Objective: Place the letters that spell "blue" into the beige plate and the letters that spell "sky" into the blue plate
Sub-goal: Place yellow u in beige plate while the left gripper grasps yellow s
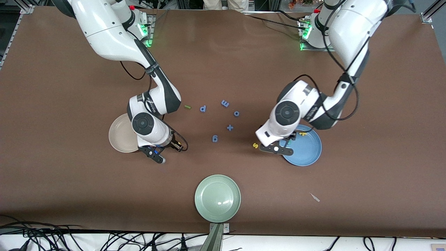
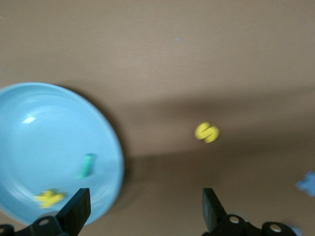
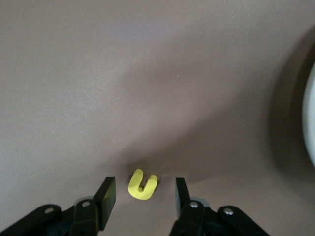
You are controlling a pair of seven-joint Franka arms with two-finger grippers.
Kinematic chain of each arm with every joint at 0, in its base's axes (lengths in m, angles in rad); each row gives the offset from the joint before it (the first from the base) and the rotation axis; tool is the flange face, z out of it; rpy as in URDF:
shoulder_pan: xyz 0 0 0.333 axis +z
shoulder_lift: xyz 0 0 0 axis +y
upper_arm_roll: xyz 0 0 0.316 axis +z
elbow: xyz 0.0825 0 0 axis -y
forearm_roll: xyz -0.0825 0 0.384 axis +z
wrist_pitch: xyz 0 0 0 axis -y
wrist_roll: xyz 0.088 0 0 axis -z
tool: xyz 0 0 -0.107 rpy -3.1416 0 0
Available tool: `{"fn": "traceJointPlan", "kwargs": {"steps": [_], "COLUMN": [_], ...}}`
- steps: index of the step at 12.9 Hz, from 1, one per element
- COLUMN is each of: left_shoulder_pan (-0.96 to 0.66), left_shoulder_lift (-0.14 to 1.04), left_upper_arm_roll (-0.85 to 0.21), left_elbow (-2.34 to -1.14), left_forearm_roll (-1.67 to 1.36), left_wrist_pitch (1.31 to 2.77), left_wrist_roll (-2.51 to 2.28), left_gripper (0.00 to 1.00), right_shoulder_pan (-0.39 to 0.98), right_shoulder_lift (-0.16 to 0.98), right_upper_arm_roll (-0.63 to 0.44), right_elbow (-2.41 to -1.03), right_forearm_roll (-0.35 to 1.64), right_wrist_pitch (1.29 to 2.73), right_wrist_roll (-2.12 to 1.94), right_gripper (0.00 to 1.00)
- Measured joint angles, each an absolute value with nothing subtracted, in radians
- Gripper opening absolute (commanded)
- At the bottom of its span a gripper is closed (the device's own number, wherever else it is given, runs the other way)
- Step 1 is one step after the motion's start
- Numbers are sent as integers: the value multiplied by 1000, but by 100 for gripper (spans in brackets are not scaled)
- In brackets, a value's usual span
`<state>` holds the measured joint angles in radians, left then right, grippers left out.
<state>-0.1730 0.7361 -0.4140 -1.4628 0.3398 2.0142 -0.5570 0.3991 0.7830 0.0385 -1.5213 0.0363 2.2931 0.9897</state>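
The yellow u [image 3: 141,186] lies on the table between the fingers of my right gripper [image 3: 144,192], which is open and clear of it on both sides, beside the beige plate [image 1: 115,134]. A green bar-shaped l [image 1: 187,107] lies farther from the front camera. My left gripper [image 2: 145,214] hangs wide open and holds nothing over the rim of the blue plate [image 2: 49,132]. In that plate lie a teal letter [image 2: 86,165] and a yellow k [image 2: 48,197]. The yellow s [image 2: 206,132] lies on the table just beside the blue plate, toward the right arm's end.
Several blue letters and a blue plus sign [image 1: 230,127] are scattered at mid-table between the two arms. A pale green plate [image 1: 217,181] sits near the front edge. A small white scrap [image 1: 314,197] lies nearer the front camera than the blue plate.
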Motion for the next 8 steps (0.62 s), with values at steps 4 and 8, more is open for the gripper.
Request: {"fn": "traceJointPlan", "kwargs": {"steps": [4, 8], "left_shoulder_pan": [-188, -195], "left_shoulder_lift": [824, 848], "left_upper_arm_roll": [-403, -403], "left_elbow": [-1442, -1431], "left_forearm_roll": [340, 339], "left_wrist_pitch": [2177, 2198], "left_wrist_roll": [-818, -1150], "left_gripper": [100, 100], "right_shoulder_pan": [412, 414], "right_shoulder_lift": [811, 814], "right_upper_arm_roll": [39, 39], "right_elbow": [-1521, -1517], "right_forearm_roll": [36, 36], "right_wrist_pitch": [2316, 2324], "right_wrist_roll": [1017, 1020], "right_gripper": [56, 27]}}
